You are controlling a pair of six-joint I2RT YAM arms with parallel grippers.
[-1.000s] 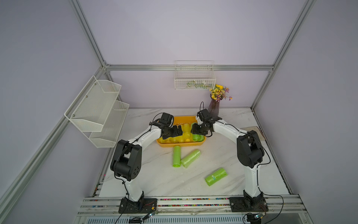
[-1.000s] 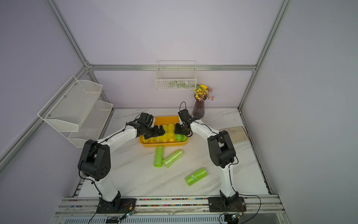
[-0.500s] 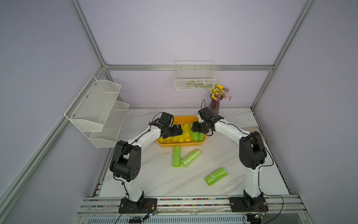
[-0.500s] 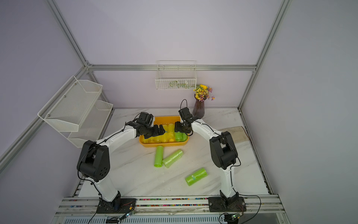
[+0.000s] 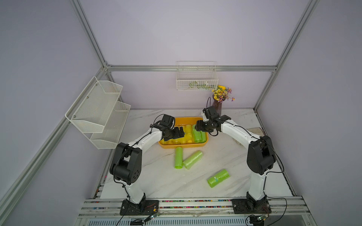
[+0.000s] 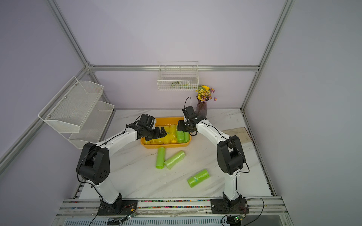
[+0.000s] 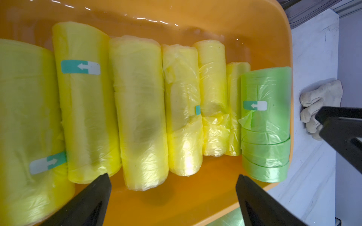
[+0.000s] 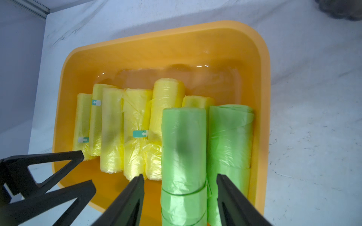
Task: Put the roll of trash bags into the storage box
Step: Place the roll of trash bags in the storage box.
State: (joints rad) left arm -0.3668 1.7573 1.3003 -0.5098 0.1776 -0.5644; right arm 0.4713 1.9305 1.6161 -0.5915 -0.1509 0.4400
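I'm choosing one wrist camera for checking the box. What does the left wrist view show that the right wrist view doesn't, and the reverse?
Only the left wrist view: a crumpled beige cloth on the table beside the storage box.
Only the right wrist view: two green rolls plainly side by side, one lying between the fingers of the open right gripper with a gap on each side, plus the box's whole far rim.
Both: the orange box, the row of yellow rolls in it, and green at the row's end.
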